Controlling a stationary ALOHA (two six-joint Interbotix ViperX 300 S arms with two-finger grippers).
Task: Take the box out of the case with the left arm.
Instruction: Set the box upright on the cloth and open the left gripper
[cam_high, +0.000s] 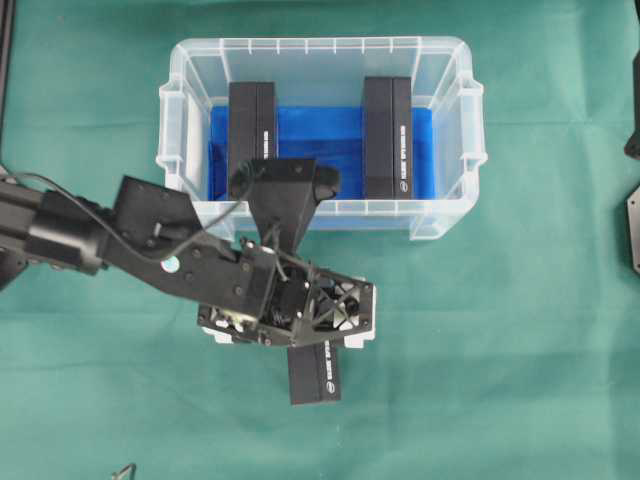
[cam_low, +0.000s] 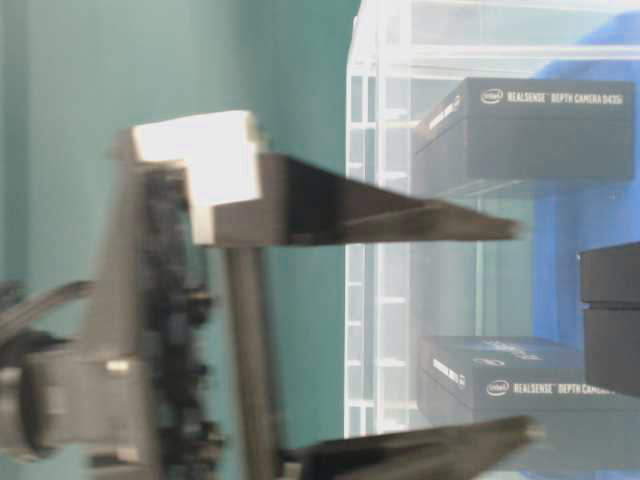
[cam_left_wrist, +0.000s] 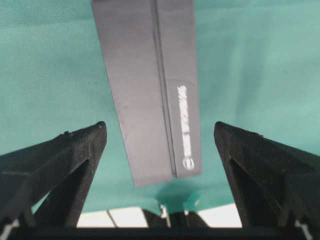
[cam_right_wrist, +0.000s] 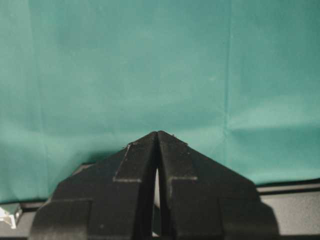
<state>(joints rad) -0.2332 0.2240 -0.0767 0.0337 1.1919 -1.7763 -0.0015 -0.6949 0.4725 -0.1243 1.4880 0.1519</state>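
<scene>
I see the left gripper (cam_left_wrist: 160, 132) released, jaws wide, above the long black cardboard box (cam_high: 314, 374) lying on the green counter (cam_high: 500, 350), at 6 o'clock of the clear plastic case (cam_high: 440, 215). The right gripper (cam_right_wrist: 157, 137) is clenched.

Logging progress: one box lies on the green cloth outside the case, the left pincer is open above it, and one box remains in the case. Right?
Not quite: two boxes remain in the case, as the overhead view shows. The rest stands: the third box lies on the cloth under the open left pincer.

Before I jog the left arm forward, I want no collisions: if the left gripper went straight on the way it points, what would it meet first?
Most likely the black box lying on the green cloth, directly between the open left gripper fingers; depth is unclear.
</scene>
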